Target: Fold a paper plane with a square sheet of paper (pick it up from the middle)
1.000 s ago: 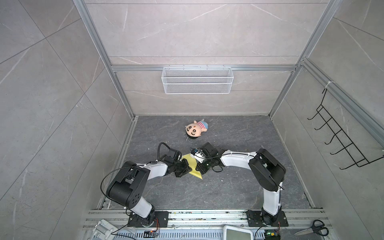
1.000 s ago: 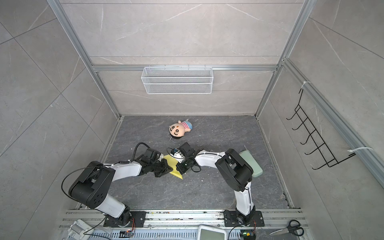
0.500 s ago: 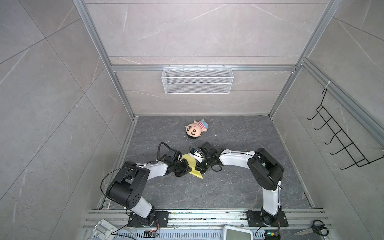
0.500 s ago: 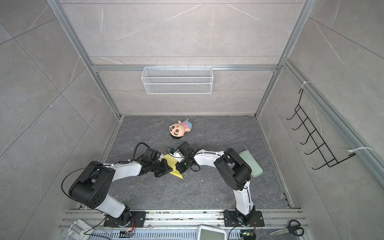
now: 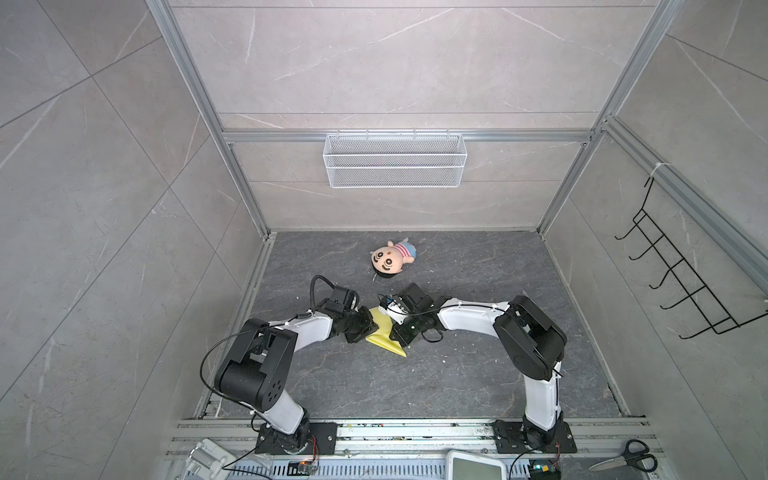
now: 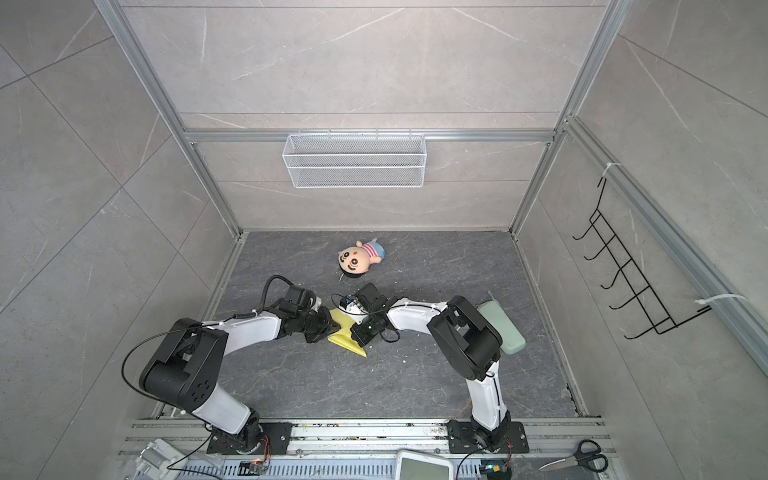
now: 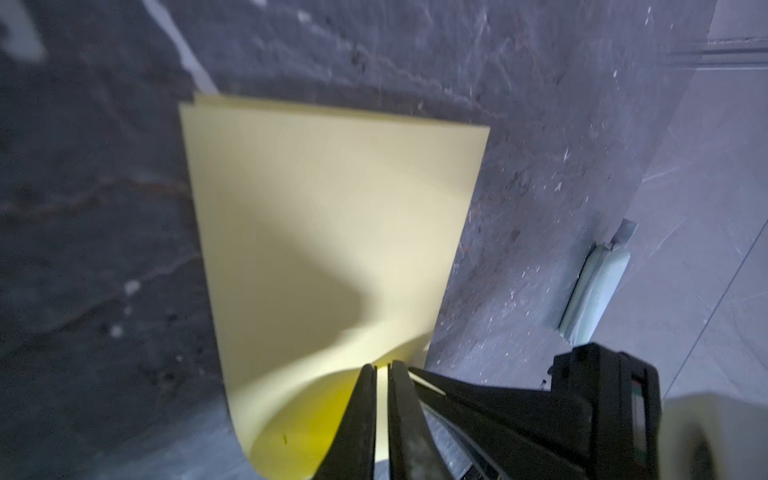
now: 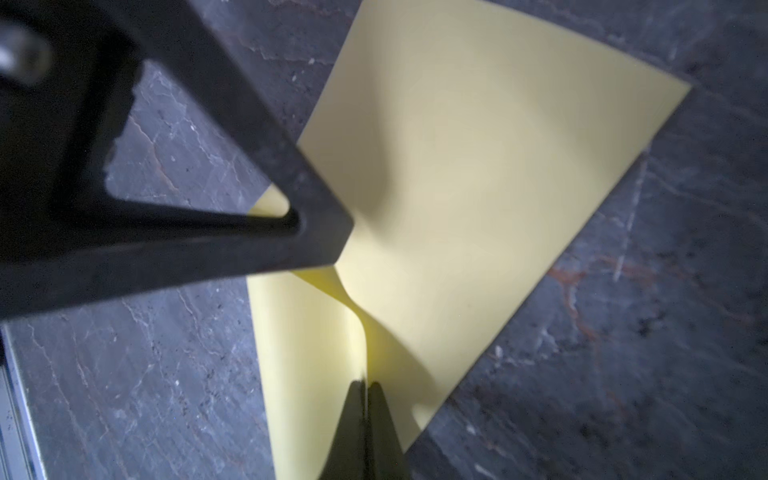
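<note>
Right arm (image 5: pixel 469 322) partly covers the yellow paper (image 5: pixel 382 338).

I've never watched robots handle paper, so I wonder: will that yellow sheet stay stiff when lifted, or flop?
Probably floppy: the yellow sheet bends into a soft ridge where the right gripper and left gripper pinch it. Likely light, since fingertip pinches lift that ridge. It seems to take creases: one edge looks doubled in the left wrist view.
</note>
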